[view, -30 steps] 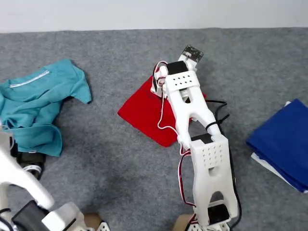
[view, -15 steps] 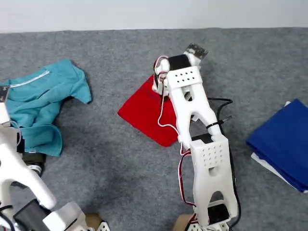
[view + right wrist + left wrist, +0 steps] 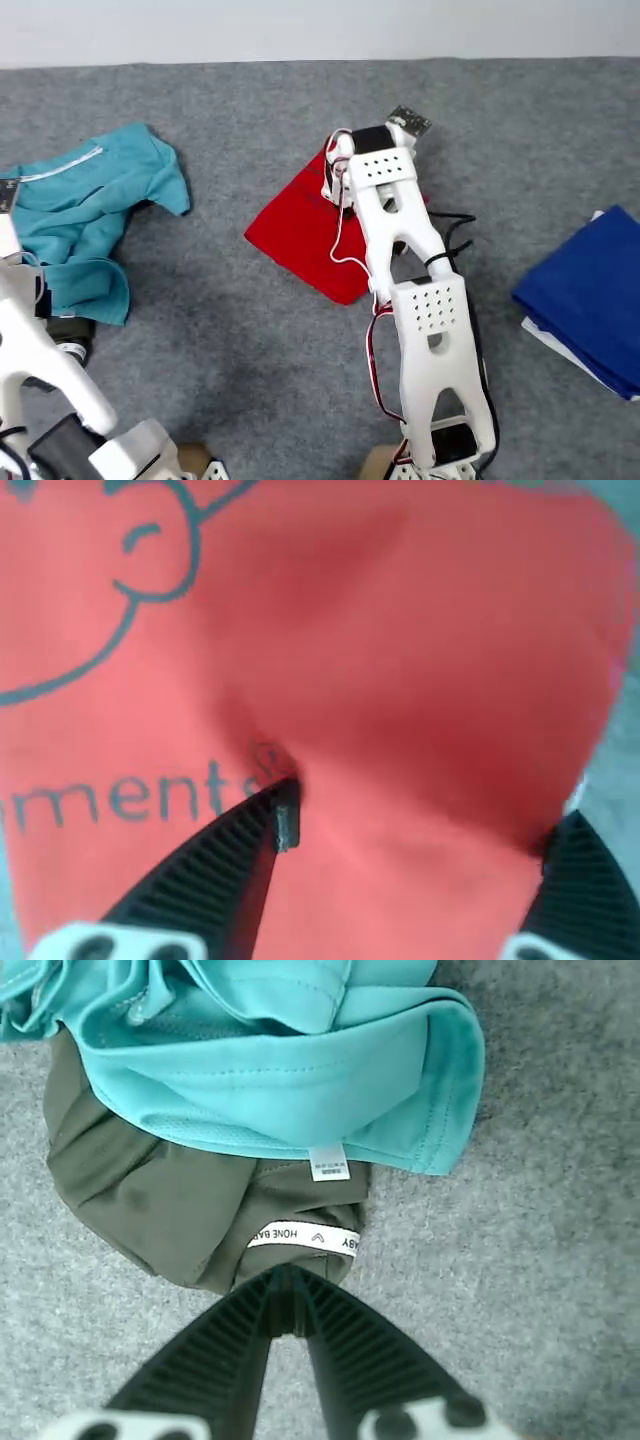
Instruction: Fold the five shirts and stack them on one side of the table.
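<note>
Grey carpet (image 3: 250, 350); olive shirt (image 3: 180, 1210) mostly under teal shirt (image 3: 280, 1090).

The loose shirt (image 3: 80, 215) lies left, flat shirt (image 3: 295, 235) centre, shirt stack (image 3: 590, 290) right.
</note>
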Tool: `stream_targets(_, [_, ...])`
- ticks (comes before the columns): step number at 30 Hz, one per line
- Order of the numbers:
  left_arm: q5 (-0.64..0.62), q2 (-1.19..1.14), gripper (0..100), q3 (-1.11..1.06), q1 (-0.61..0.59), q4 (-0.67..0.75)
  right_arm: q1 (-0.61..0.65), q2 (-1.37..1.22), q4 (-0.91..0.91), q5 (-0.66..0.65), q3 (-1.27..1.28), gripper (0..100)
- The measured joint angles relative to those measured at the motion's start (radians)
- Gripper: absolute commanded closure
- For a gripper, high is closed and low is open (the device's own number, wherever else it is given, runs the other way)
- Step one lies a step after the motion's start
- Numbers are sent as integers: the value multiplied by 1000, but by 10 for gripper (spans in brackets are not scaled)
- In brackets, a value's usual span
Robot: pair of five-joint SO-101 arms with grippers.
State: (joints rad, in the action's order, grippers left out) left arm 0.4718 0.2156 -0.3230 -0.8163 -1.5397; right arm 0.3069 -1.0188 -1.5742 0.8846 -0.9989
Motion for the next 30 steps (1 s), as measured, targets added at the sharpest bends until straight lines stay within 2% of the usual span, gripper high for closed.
stream_targets(11, [0, 0, 997, 0, 0, 0, 3, -89, 164, 3, -5, 630])
stream_targets(13, [0, 0, 997, 0, 0, 0, 3, -97, 166, 5, -21, 695])
stream_targets(19, [0, 0, 997, 0, 0, 0, -11, -98, 163, 3, -29, 995])
stream_targets(30, [0, 0, 997, 0, 0, 0, -72, -34, 86, -63, -28, 989])
